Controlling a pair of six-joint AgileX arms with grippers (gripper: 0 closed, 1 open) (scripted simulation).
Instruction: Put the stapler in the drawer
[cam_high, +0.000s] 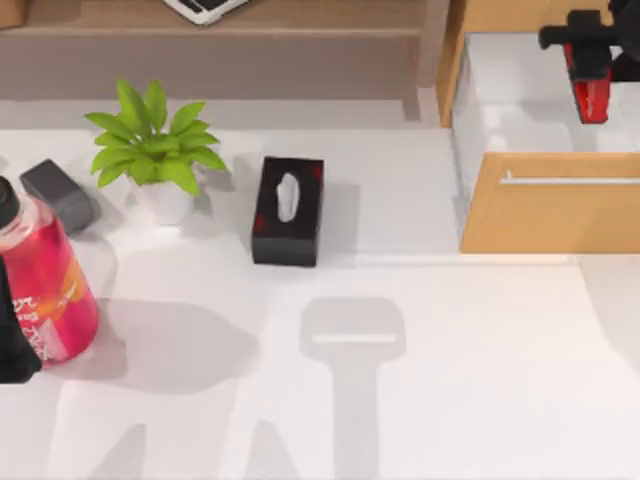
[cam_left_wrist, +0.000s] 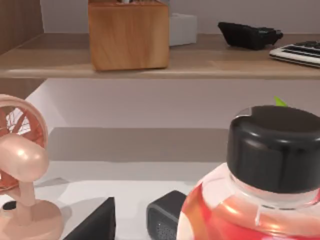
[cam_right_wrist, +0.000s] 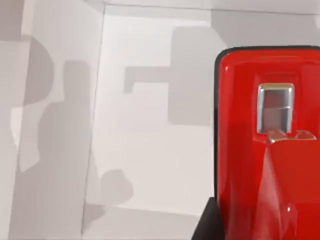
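- White desk (cam_high: 420, 400) in front, carrying a pink bottle (cam_high: 45, 285), a tissue box (cam_high: 288, 210), a potted plant (cam_high: 155, 150); a wooden shelf (cam_high: 300, 25) runs behind.
- Left arm sits parked at the desk's left edge by the bottle.
- Farther right, the drawer (cam_high: 550, 215) stands pulled out.
- Right pincer (cam_high: 588, 60) hangs over the drawer, clamped on the red stapler (cam_high: 590, 90).

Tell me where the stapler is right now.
In the top view the stapler is at the far right, held in the right gripper above the open drawer, over its white interior behind the tan front.
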